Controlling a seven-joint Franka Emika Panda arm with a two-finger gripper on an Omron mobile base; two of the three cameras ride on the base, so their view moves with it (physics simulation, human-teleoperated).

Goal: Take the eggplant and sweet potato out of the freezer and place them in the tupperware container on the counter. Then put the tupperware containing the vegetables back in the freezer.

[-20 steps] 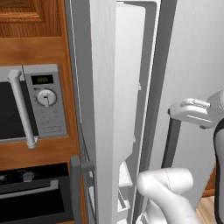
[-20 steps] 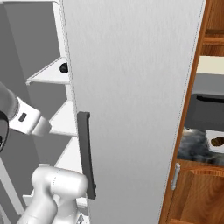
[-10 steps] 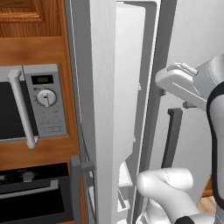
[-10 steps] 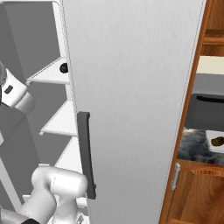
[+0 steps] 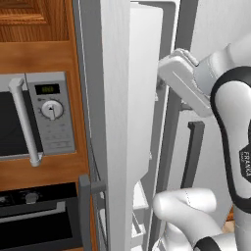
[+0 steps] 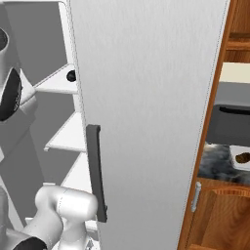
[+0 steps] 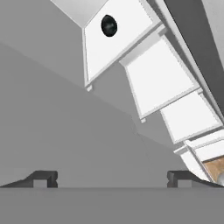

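The freezer (image 6: 53, 117) stands open, its door (image 5: 142, 98) swung out toward me. A small near-black eggplant (image 7: 109, 25) lies on an upper white shelf (image 7: 131, 39); it peeks past the fridge door edge as the eggplant (image 6: 71, 75). My gripper (image 7: 111, 178) is open and empty, its fingertips (image 7: 43, 178) wide apart, in front of the freezer opening and well short of the eggplant. The white hand (image 5: 181, 81) reaches toward the opening. On the dark counter (image 6: 215, 163) at the right sits the whitish tupperware container (image 6: 233, 151) with the brown sweet potato (image 6: 242, 157) in it.
The closed fridge door (image 6: 146, 122) with a dark bar handle (image 6: 96, 171) stands between freezer and counter. A grey toaster oven (image 6: 229, 122) sits behind the tupperware. A silver microwave (image 5: 34, 117) and an oven (image 5: 34, 215) are left of the freezer. Lower white shelves (image 7: 162, 76) step down below the eggplant.
The arm has swung up and left, carrying the hand from beside the fridge handle toward the freezer opening. The gripper has stayed open.
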